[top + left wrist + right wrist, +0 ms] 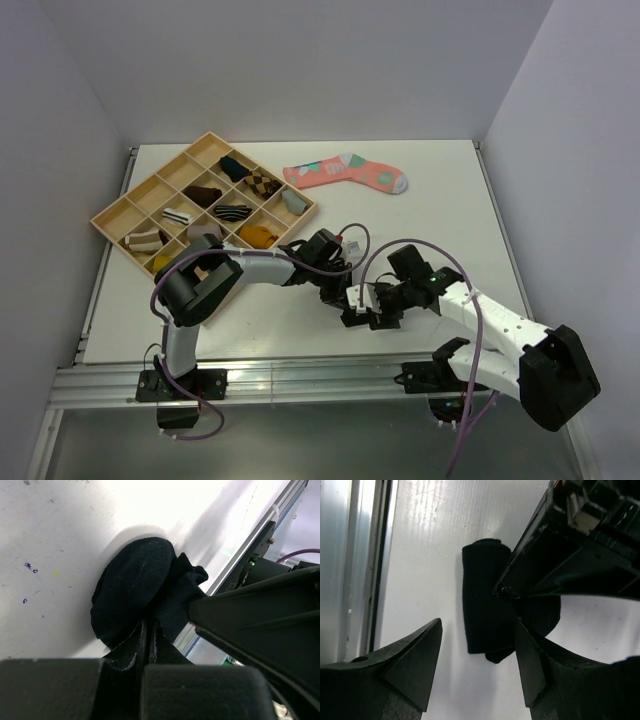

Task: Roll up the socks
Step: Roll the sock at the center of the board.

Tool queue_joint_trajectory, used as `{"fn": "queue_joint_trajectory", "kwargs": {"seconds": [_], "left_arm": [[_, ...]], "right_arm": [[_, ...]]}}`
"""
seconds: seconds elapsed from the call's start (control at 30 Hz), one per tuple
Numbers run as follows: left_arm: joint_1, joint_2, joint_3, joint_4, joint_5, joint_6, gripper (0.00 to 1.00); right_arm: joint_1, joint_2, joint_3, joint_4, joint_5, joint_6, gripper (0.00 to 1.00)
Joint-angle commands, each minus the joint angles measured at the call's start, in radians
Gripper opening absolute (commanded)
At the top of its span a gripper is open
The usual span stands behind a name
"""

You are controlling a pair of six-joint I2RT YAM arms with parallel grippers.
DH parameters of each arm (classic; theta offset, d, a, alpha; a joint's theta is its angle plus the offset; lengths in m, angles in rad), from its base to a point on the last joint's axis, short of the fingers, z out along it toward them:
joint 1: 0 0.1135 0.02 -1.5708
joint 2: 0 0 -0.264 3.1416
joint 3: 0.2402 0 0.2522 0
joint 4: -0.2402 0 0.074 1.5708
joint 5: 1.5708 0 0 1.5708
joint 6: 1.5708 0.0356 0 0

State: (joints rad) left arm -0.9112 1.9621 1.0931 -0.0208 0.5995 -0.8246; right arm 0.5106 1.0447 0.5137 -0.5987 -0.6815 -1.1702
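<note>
The plain black knitted sock (135,590) is lying bunched into a short, thick roll on the white table (50,535). Your left gripper (149,630) is clenching a fold of it. The two fingers are pressing tight together with dark fabric pinched between them, and the bulk of the roll is bulging just past their tips.

Your right gripper (477,630) is hanging released over the same roll, which is sitting between its spread fingers. One finger is standing off on the side of the aluminium edge rail (365,555). The other is close against the roll's opposite flank, and I cannot tell whether it is touching.

By my reading, you are closing off the roll rather than starting it: the sock looks wound up, with a loose flap poking out beside the left fingers. The next move seems to call for the right fingers to close squarely around the roll's body, pinning it while the left hand deals with that flap.

Well beyond both sets of fingers, a wooden compartment tray (105,218) is holding small sock bundles, and a pink patterned sock (340,172) is lying flat.
</note>
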Motion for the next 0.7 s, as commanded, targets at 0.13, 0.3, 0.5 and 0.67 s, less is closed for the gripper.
{"fn": "queue_joint_trajectory", "kwargs": {"seconds": [0.13, 0.3, 0.5, 0.67], "left_arm": [[-0.003, 0.032, 0.004, -0.024, 0.000, 0.022, 0.00], [0.003, 0.032, -0.002, -0.007, 0.003, 0.004, 0.00], [0.017, 0.023, -0.028, 0.051, 0.003, -0.045, 0.05], [0.031, -0.026, -0.079, 0.130, -0.032, -0.108, 0.15]], "right_arm": [[0.058, 0.069, -0.017, 0.109, 0.103, 0.040, 0.65], [0.063, 0.093, -0.033, 0.128, 0.129, 0.052, 0.51], [0.063, 0.112, -0.014, 0.114, 0.146, 0.079, 0.24], [0.062, 0.155, 0.011, 0.094, 0.134, 0.095, 0.15]]}}
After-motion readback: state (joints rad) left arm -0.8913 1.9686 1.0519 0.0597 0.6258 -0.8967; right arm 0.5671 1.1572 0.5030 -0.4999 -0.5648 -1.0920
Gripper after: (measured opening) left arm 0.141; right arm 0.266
